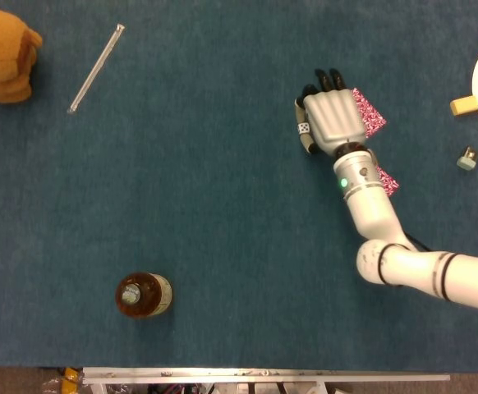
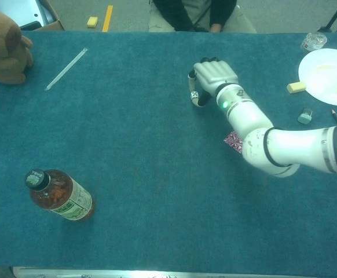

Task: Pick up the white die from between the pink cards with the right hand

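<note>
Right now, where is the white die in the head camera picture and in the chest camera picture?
Head view: the white die sits right of centre, upper half, at the left edge of the right hand.
Chest view: the die sits right of centre, upper half, again just left of that hand.
Shared landmark: the right hand beside it.
</note>
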